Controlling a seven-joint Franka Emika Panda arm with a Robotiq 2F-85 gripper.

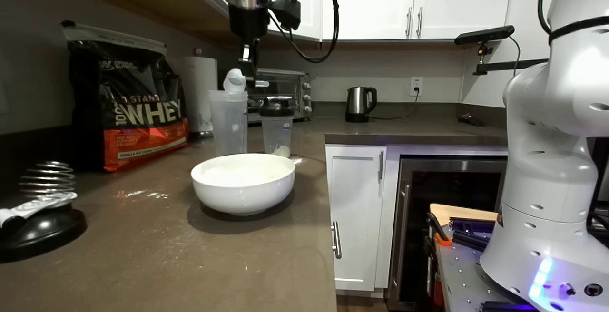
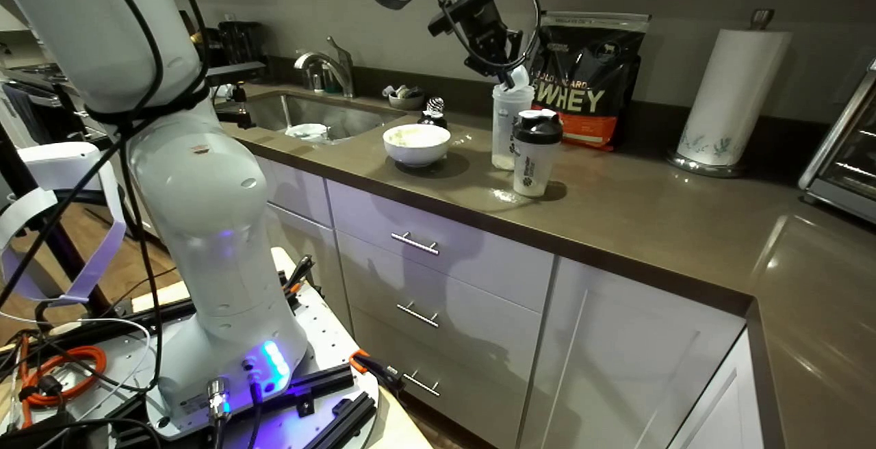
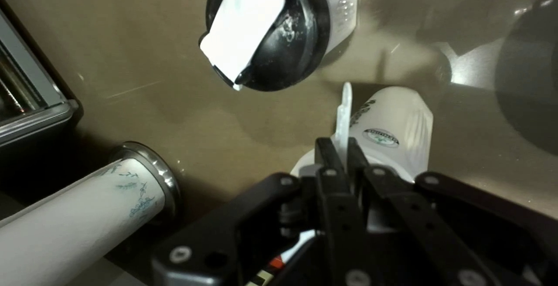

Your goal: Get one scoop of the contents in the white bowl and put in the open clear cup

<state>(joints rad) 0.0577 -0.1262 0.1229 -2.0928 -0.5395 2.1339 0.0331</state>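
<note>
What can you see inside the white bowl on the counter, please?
Whitish powder shows inside the white bowl in both exterior views. The bowl's bottom is hidden, so anything buried beneath the powder cannot be seen.

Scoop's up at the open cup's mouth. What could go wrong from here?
Spill: the scoop looks tilted at the mouth of the cup, so anything inside (I can't see in) might miss.
Twist: the fingers pinch only the scoop's thin handle, which could rotate.
Knock: a bump might tip the tall cup, perhaps into the lidded shaker beside it.
</note>
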